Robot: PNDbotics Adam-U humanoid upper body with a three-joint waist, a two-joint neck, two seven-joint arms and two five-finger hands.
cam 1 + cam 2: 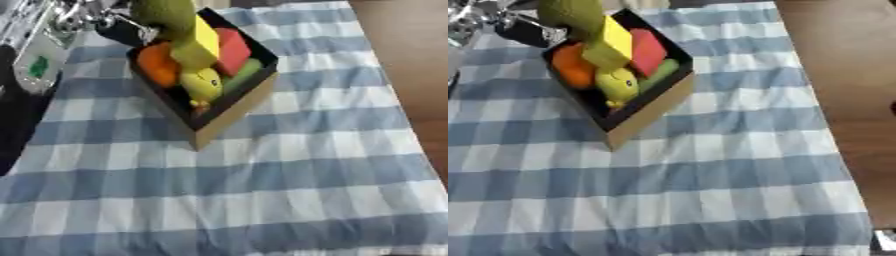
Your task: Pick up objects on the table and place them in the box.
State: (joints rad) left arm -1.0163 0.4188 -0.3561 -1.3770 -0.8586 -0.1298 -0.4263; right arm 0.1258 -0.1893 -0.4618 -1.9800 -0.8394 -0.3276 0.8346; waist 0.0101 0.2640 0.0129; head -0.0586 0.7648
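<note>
Box [229, 113] sits far-left on the desk [289, 190], turned corner-on to me, tan cardboard outside, dark inside. Blue/white check cloth covers the desk; bare brown wood shows along the right edge.

Contents, as far as visible:
- orange rounded item [157, 64], left side of box
- yellow block [199, 44], riding high, tilted
- red block [234, 50], just right of the yellow one, touching it
- yellow duck-like toy [203, 84] w/ dark eye spot, near corner
- green piece [247, 70] tucked betw. duck and red block
- olive-green rounded item [166, 14] at the far side, above the pile; can't tell if it rests on the heap or is being lowered in.

Progress: judging by this, nearly done. Box is heaped full. No loose objects anywhere on the cloth, near or right. What's left is maybe only the olive item settling in.

Robot hand: shiny silver/black mechanism [83, 17] at far-left corner, just beside the olive item, prob. the left robot hand/arm. Fingers not made out, so can't tell spread vs. pinching. Right robot hand not seen in either view.

Writing/labels: a pale object [37, 64] at left edge w/ a green mark on it; nothing legible. No brand or text on box.
</note>
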